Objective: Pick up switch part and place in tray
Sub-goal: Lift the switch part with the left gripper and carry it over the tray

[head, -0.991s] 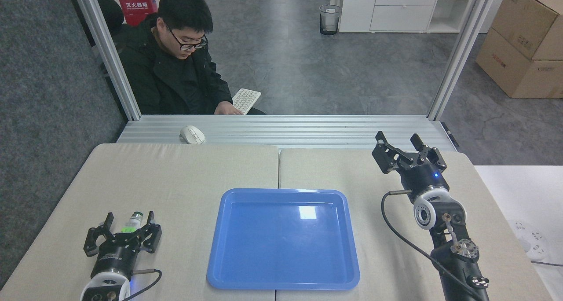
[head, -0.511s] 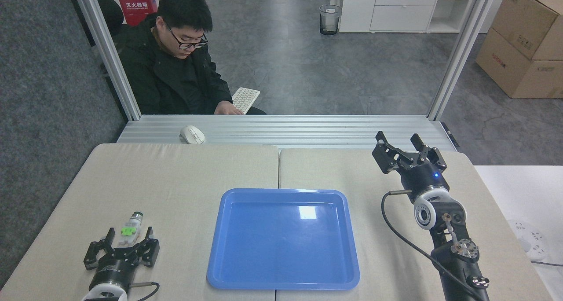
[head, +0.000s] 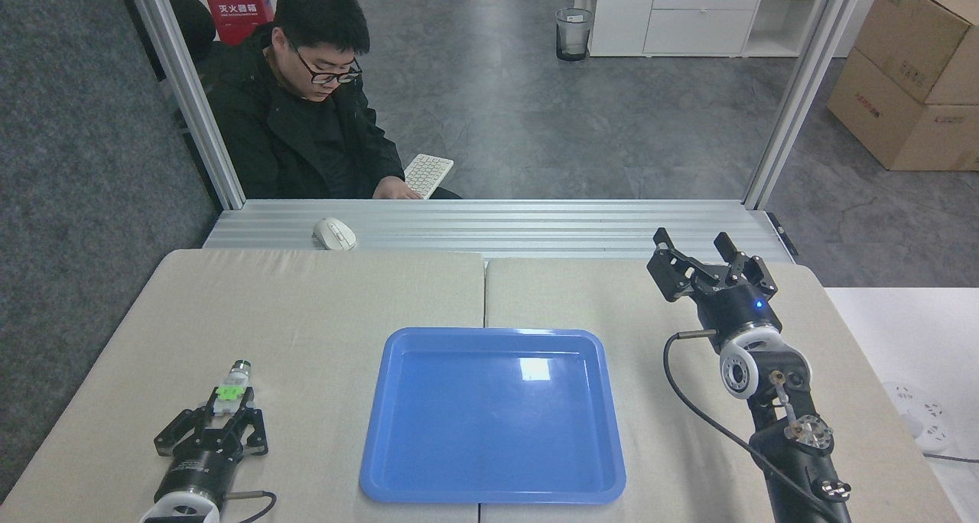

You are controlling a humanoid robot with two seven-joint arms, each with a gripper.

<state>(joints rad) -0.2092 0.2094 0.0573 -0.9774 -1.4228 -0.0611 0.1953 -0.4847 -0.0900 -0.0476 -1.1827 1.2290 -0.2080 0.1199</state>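
Observation:
The switch part (head: pixel 229 389), a small white block with a green top and a silvery far end, is at the table's left front, left of the blue tray (head: pixel 398 431). My left gripper (head: pixel 228 410) comes from below and its two fingers are shut on the near end of the part; the silvery end sticks out beyond them. Nothing lies in the tray. My right gripper (head: pixel 691 242) stands open and holds nothing above the table's far right, beyond the tray's right corner.
A white computer mouse (head: pixel 334 234) lies on the metal ledge behind the table. A person in black (head: pixel 298 125) sits behind it with a keyboard (head: pixel 427 174). A black cable (head: pixel 704 416) loops off my right arm.
My left gripper came down, then its fingers came together on the part's near end. The right arm has not moved.

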